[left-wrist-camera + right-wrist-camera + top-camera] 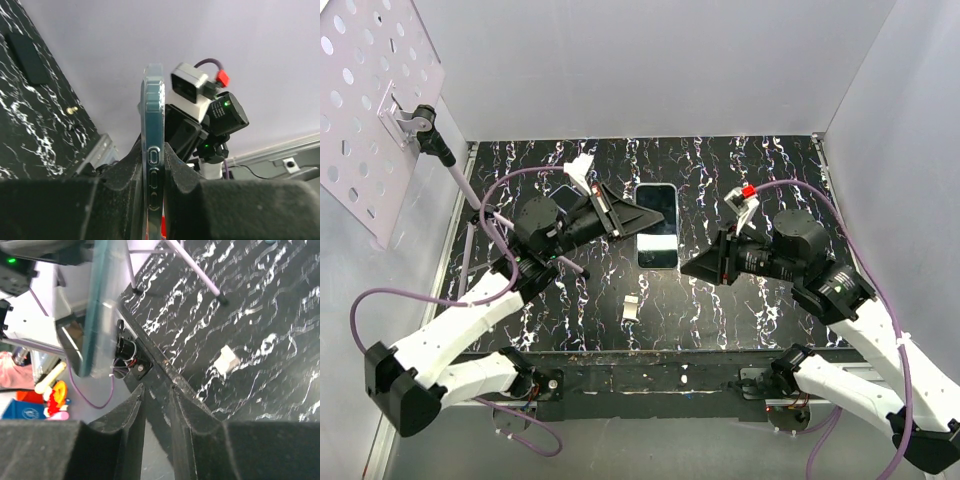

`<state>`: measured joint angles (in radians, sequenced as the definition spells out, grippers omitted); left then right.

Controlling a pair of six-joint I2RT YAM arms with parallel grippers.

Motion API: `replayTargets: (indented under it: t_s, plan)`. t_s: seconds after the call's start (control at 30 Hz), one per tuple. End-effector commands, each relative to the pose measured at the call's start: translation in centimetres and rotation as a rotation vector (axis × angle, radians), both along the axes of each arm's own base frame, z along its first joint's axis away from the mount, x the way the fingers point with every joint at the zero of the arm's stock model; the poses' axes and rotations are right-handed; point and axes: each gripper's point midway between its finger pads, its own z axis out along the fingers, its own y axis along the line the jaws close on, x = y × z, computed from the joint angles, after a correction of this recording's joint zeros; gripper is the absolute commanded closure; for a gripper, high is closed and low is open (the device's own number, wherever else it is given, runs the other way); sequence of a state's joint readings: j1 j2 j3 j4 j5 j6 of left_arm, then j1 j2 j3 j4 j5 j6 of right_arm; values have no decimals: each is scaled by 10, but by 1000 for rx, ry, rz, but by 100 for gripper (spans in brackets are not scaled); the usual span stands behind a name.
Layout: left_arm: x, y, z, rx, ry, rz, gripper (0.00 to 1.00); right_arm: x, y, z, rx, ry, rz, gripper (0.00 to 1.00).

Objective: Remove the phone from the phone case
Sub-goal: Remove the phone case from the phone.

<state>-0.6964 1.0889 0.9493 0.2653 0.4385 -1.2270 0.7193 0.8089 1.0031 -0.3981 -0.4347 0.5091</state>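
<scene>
The phone in its clear case (657,225) is held up over the middle of the black marbled table (750,310), screen up in the top view. My left gripper (638,218) is shut on its left long edge. In the left wrist view the case's side with its button covers (152,150) stands edge-on between my fingers (182,165). My right gripper (688,268) sits just right of the phone's near right corner, apart from it. Its jaws stand slightly apart and empty (156,390). The right wrist view shows the cased phone (100,305) edge-on at upper left.
A small white block (632,308) lies on the table in front of the phone, also in the right wrist view (227,360). A perforated white panel (370,100) on a stand with a pale rod (460,180) is at the back left. White walls enclose the table.
</scene>
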Motion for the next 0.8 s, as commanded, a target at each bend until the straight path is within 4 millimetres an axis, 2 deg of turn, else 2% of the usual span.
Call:
replayTargets:
  t_s: [0.0,0.07,0.17,0.33,0.57,0.77]
  plan:
    - [-1,34,26,22,-124,194,100,-19,-18,-1,27,176,-74,68]
    - [4,36,22,17,-115,221,100,-36,-12,24,144,176,11,65]
    - [6,34,17,8,-96,214,100,-49,-6,55,310,202,89,61]
    - [5,31,16,1,-88,195,100,-46,3,80,392,224,123,58]
    - [1,31,19,-16,-84,177,100,-23,12,69,355,248,55,57]
    - [-2,28,16,-39,-69,150,100,-17,18,64,355,248,63,56]
